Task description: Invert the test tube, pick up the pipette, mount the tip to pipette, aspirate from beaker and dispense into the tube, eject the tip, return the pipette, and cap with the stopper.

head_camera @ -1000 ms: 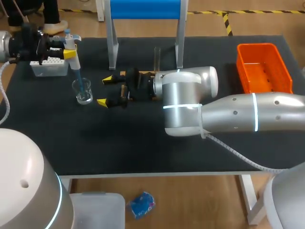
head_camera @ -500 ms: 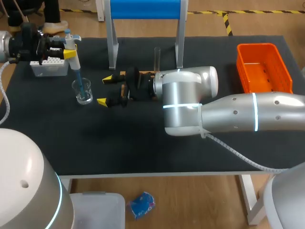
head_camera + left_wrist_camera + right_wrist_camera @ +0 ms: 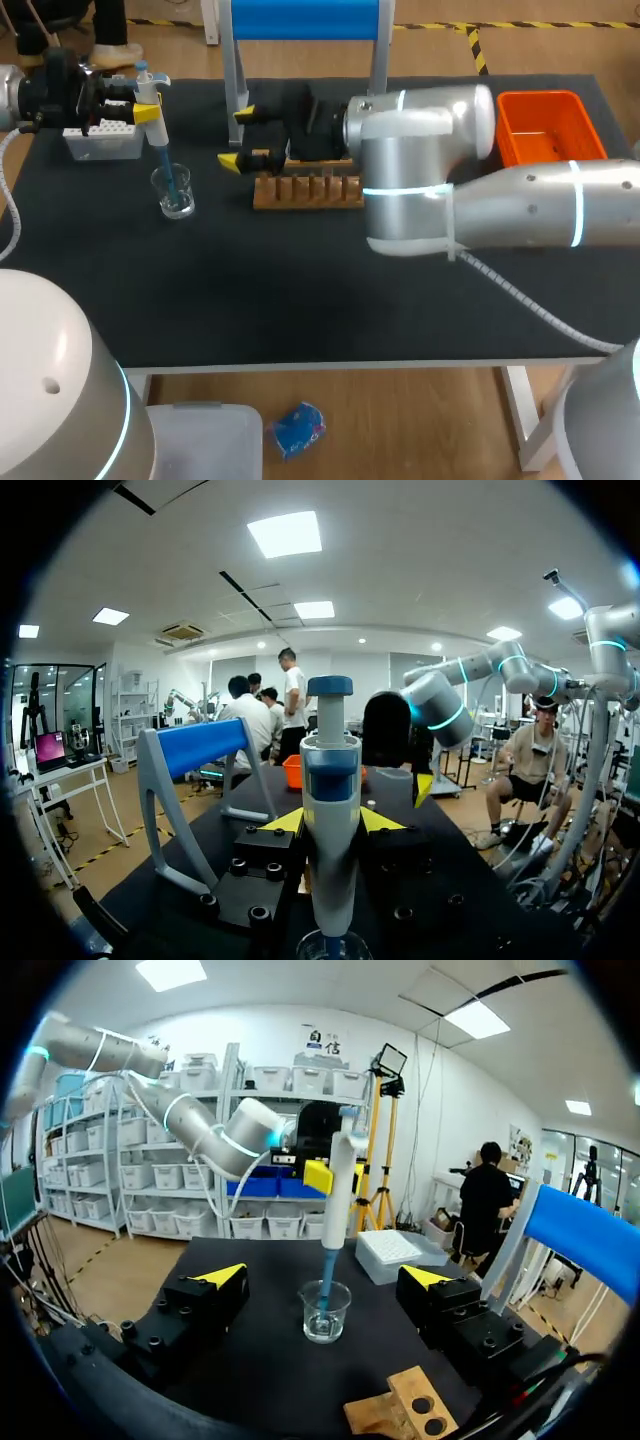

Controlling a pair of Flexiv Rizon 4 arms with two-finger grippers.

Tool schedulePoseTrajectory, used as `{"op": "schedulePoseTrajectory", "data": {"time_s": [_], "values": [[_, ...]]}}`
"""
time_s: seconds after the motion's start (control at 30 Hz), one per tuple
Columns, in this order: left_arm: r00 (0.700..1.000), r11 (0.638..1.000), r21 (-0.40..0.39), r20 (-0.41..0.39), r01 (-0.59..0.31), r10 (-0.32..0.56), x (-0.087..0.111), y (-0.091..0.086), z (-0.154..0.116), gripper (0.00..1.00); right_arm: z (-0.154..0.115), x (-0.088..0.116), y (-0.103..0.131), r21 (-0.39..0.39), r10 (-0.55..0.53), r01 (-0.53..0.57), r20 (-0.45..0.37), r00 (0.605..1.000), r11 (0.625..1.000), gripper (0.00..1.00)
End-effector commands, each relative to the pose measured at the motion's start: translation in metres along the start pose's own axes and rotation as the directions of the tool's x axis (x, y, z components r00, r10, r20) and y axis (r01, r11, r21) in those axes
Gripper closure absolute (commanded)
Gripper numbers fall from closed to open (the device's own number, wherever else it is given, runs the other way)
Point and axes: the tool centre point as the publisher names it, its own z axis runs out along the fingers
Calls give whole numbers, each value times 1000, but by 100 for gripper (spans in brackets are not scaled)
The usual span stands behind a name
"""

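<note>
Your left gripper (image 3: 331, 821) is clamped on the pipette (image 3: 148, 92), its tip (image 3: 168, 178) down in the beaker (image 3: 175, 195): this looks like the aspirating step. Your right gripper (image 3: 238, 137) hangs wide open and empty. Next, lift the pipette straight up, clear of the beaker.

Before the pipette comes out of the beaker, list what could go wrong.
1. The pipette, held in the left gripper, has its tip down inside the small glass beaker. A slanted lift could catch the rim and topple it.
2. The open right gripper hangs close to the blue stand's leg and near the wooden rack. A sideways swing might strike either.
</note>
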Motion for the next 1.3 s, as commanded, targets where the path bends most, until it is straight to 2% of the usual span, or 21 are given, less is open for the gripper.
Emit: {"op": "schedulePoseTrajectory", "data": {"time_s": [0.03,0.13,0.57,0.7,0.83,1.17,1.2,1.23,1.27,1.3], "values": [[1000,1000,1,-4,-1,1,-1,0,-1,100,-37,0,34,87,24,-23,-13,1000,996,0],[1000,1000,1,-4,-1,1,-1,0,-1,100,-39,-2,51,75,15,-15,-3,1000,997,0],[1000,1000,1,-4,-1,1,-1,0,-1,100,-39,-2,51,75,15,-15,-3,1000,997,0],[1000,1000,1,-4,-1,1,-1,0,-1,100,-29,-8,57,54,20,-19,-27,999,998,0],[1000,1000,1,-4,-1,1,-1,0,-1,100,-23,-14,72,16,-23,24,-92,996,1000,0],[1000,1000,1,-4,-1,1,-1,0,-1,100,-6,-34,92,41,-27,32,-129,991,999,0],[1000,1000,1,-4,-1,1,-1,0,-1,100,-4,-34,95,64,-24,32,-119,993,997,27],[1000,1000,1,-4,-1,1,-1,0,-1,100,-2,-36,97,89,-35,44,-102,994,995,58],[1000,1000,1,-4,-1,1,-1,0,-1,100,0,-36,101,56,-38,45,-122,992,997,82],[1000,1000,1,-4,-1,1,-1,0,-1,100,1,-36,106,55,-38,46,-133,990,997,100]]}}
